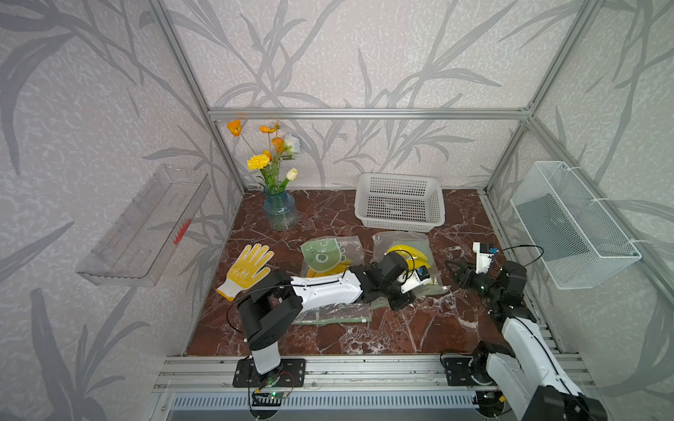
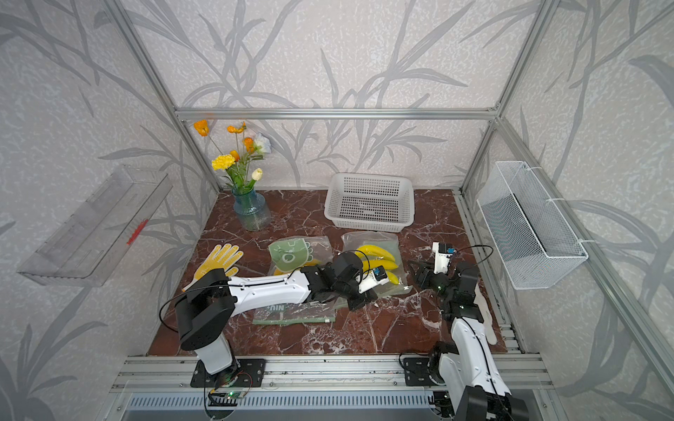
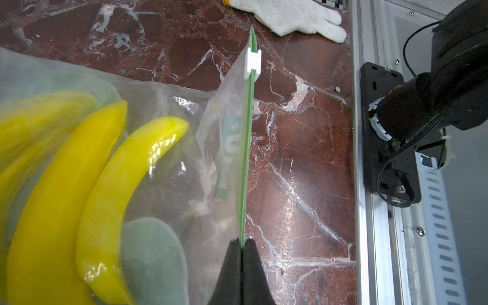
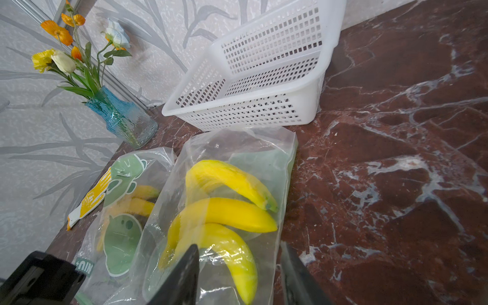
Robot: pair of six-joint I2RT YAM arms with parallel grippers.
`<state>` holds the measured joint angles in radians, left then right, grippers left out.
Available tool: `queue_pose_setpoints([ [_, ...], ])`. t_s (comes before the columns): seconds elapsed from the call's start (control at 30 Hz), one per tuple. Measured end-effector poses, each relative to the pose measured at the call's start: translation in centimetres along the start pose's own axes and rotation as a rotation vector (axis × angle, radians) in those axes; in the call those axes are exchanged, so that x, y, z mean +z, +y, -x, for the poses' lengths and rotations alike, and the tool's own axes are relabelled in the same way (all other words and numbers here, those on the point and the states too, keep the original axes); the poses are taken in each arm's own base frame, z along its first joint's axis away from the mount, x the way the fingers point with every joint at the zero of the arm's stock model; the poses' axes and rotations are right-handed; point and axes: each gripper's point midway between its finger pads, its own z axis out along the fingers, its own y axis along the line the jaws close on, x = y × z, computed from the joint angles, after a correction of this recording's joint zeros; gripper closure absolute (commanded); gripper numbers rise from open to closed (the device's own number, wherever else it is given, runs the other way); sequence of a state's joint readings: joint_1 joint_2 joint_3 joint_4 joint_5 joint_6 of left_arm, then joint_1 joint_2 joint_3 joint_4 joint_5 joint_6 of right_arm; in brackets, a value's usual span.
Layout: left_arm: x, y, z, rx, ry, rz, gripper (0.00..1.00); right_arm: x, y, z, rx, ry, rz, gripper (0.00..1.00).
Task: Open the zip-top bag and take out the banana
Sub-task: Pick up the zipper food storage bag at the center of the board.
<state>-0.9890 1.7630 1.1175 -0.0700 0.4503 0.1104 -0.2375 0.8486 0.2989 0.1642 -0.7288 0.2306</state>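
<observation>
Walls are papered pale with a grey leaf print and framed by aluminium rails. A red-brown marble tabletop is enclosed. A clear shelf and a white wire basket are mounted on opposite side walls.

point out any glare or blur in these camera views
Left wrist: glare streaks on the bag film over the banana, sheen on the marble table, yellow smeared at the frame edge. Right wrist: right gripper dark and soft. Both top views: even light, no harsh glare.

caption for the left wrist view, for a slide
Left gripper shut on the green zipper strip of the zip-top bag, bananas inside
</observation>
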Motion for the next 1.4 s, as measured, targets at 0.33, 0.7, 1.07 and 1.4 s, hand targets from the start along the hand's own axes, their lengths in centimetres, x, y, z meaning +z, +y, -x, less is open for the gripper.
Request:
queue_pose_setpoints([
  [0.33,-1.7,3.8,0.7,-0.209,-0.073,-0.111,1.00,0.8,0.5,0.1,-0.017,0.006,0.070,0.47],
  [0.7,-1.9,5.4,1.8,-0.310,-0.149,-0.205,1.00,1.6,1.9,0.9,-0.072,0.000,0.214,0.50],
  [1.07,-2.3,6.9,2.6,-0.375,-0.200,-0.261,1.00,2.3,2.5,1.1,-0.087,0.029,0.292,0.53],
  [1.4,-2.7,7.3,3.6,-0.384,-0.235,-0.274,1.00,2.7,2.5,1.4,-0.092,0.046,0.323,0.56],
])
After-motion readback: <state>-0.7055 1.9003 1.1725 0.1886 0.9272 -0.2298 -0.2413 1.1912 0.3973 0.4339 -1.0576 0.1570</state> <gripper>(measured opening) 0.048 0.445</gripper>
